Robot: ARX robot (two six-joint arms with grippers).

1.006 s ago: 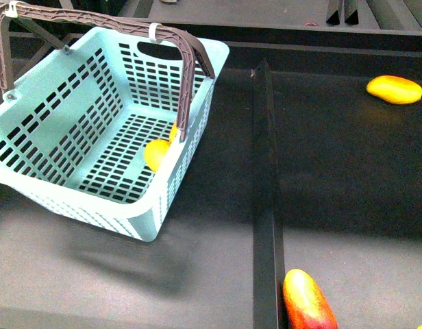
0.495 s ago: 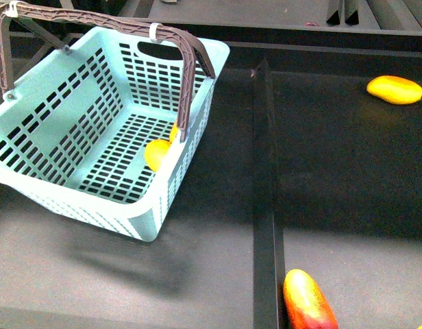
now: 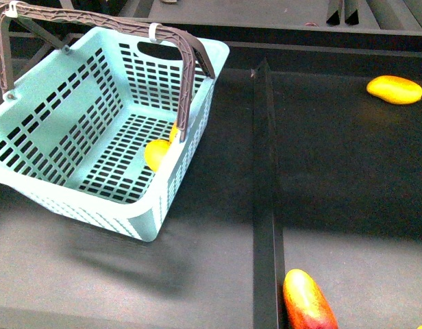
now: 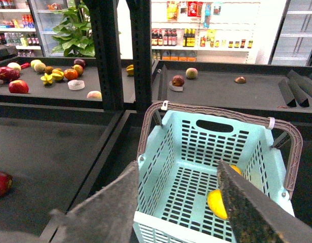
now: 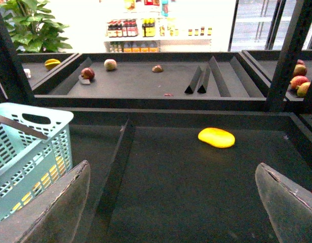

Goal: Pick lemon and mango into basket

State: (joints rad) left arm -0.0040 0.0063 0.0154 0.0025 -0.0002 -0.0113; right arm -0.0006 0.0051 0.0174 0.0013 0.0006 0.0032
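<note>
Basket (image 3: 94, 199) glossy plastic; lemon (image 3: 156, 154) smooth, seemingly.

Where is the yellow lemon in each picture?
Front view: the lemon lies inside the basket, against its right wall under the handle.
Left wrist view: the lemon is on the basket floor, partly behind a jaw.
Right wrist view: only yellow glimpses through the basket's slots.
Shared landmark: the teal basket.

Sharp, evenly lit frames; bright shop background, soft shadow under basket (image 3: 94, 205).
</note>
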